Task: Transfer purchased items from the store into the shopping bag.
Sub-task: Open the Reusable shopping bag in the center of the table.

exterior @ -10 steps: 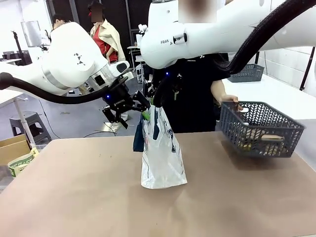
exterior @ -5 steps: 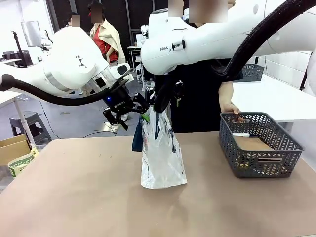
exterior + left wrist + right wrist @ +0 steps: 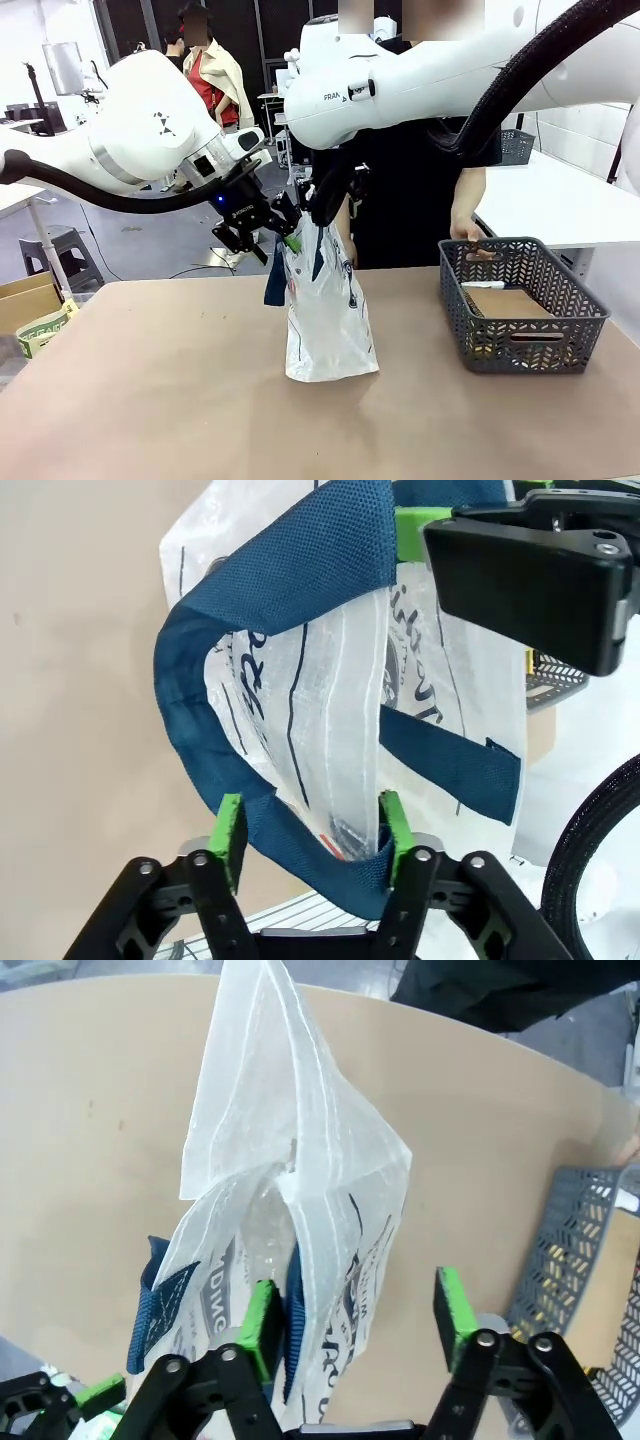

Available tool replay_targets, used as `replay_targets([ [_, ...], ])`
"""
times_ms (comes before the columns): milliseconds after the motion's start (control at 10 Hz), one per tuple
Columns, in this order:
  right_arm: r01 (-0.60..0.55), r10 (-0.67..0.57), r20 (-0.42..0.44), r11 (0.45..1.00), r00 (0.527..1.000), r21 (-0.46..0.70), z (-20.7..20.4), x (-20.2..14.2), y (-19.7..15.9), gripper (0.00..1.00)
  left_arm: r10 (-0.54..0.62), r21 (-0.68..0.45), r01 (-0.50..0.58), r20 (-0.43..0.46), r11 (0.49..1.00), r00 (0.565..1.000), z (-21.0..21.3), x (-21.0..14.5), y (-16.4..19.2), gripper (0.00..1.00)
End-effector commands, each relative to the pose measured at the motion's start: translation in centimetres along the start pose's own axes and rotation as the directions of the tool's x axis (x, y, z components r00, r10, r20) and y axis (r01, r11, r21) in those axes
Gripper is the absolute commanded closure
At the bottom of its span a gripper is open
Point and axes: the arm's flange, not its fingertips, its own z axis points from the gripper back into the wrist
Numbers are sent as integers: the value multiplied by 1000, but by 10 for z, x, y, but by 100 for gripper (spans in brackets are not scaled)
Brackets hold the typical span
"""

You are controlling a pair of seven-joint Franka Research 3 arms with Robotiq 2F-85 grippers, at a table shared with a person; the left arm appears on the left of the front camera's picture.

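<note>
Front view: the shopping bag [image 3: 330, 320] is seen upright at mid-table [image 3: 150, 400], its mouth drawn up between the two arms. The store basket [image 3: 522, 318] is set down well to the bag's right. A person's hand [image 3: 468, 232] is laid on its far rim. A flat brown pack [image 3: 505, 300] is seen lying inside; the other goods in it are too dim to be named. The fingertips of the right arm are largely masked here by the bag's top and the arm bodies.

Left wrist view: the left gripper [image 3: 310, 830] is shown with a navy handle [image 3: 280, 580] and the bag's upper edge lying between its green pads [image 3: 230, 830]. The jaws are drawn partly in around the strap; whether it is pinched cannot be told.

Right wrist view: the right gripper [image 3: 357, 1322] is shown with its jaws apart. Bag film and a strip of navy strap are seen against one pad; bare table shows in the gap before the other, so nothing is clamped. A corner of the basket is cut off at the frame edge. The bag's contents cannot be made out.
</note>
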Motion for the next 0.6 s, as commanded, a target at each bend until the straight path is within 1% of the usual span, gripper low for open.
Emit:
replay_targets([
  [0, 8, -7, -31, 1000, 999, 12, -2, -5, -3, 75, 5, 29, -5, 15, 1000, 1000, 4, -2, -1, 97],
  [100, 5, -5, -39, 1000, 999, 17, -2, -7, -2, 93, 2, 34, -3, 20, 999, 1000, 5, -3, -1, 100],
  [200, -3, 3, -44, 1000, 999, 21, -1, -9, -3, 100, 1, 38, -2, 23, 999, 1000, 6, -3, 0, 100],
  [500, -10, 12, -61, 1000, 998, 27, 5, -21, -9, 100, 11, 79, -16, 59, 997, 998, 16, -5, 8, 100],
])
